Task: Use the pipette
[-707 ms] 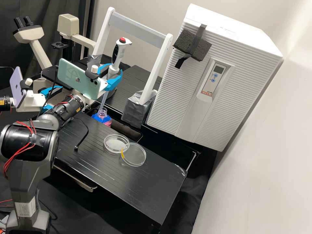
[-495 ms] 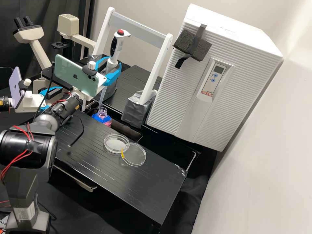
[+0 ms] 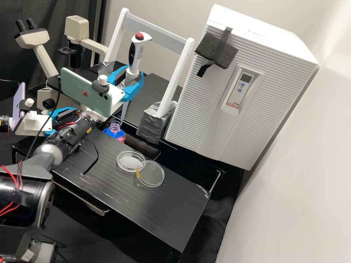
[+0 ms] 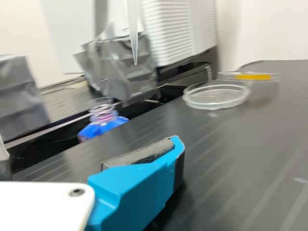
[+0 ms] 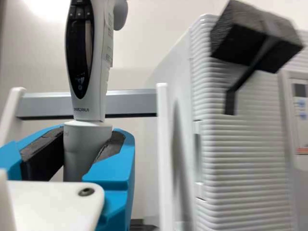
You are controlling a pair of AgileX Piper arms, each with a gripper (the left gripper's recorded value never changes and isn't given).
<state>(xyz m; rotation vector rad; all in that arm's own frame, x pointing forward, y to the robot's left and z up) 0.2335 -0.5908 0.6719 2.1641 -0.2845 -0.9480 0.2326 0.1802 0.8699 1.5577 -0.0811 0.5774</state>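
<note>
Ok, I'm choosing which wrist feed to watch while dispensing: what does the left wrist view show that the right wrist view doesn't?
Only the left wrist view: the pipette's clear tapered tip, the small clear bottle with pink contents, the clear round petri dish and a second clear dish with a yellow mark, on the black bench. Only the right wrist view: the white pipette body with its dark display, gripped by the right hand, and the black foam block. Both: the white ribbed cabinet.

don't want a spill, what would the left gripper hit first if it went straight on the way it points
Most likely the open bottle of coloured liquid, standing nearly in line ahead, with the taped grey block behind it; depth is unclear.
</note>
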